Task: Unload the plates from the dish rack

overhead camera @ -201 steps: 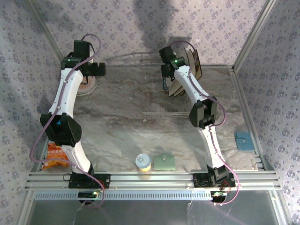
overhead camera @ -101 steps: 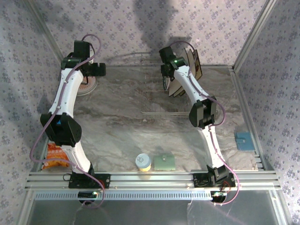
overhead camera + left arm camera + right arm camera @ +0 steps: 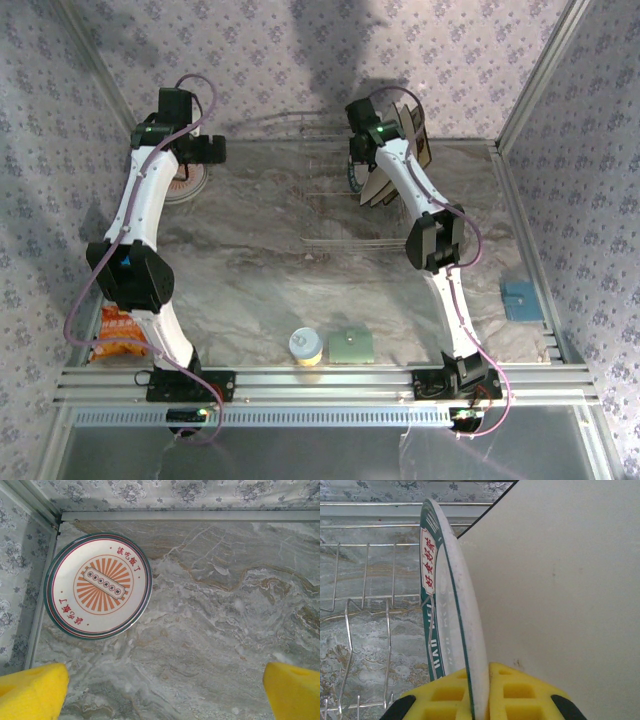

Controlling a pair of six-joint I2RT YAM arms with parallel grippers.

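Observation:
In the right wrist view a round white plate [image 3: 455, 595] with a teal rim stands on edge in the wire dish rack [image 3: 350, 544]. My right gripper [image 3: 482, 680] is shut on its lower rim, one yellow pad on each face. A large cream square plate [image 3: 560, 580] leans just to its right. From above, the right gripper [image 3: 358, 172] reaches into the rack [image 3: 330, 200] beside the upright plates [image 3: 390, 180]. Another round plate [image 3: 98, 586], with an orange sunburst pattern, lies flat in the far left corner. My left gripper [image 3: 165, 690] hovers open over bare table near it.
Near the front edge stand a small cup [image 3: 306, 346] and a green square pad [image 3: 351, 345]. An orange snack bag [image 3: 118, 335] lies by the left arm's base, and a blue item [image 3: 521, 298] sits at the right rail. Patterned walls and aluminium rails enclose the table.
My right gripper has closed onto the round plate's rim in the rack and shifted slightly right. The left arm has stayed still.

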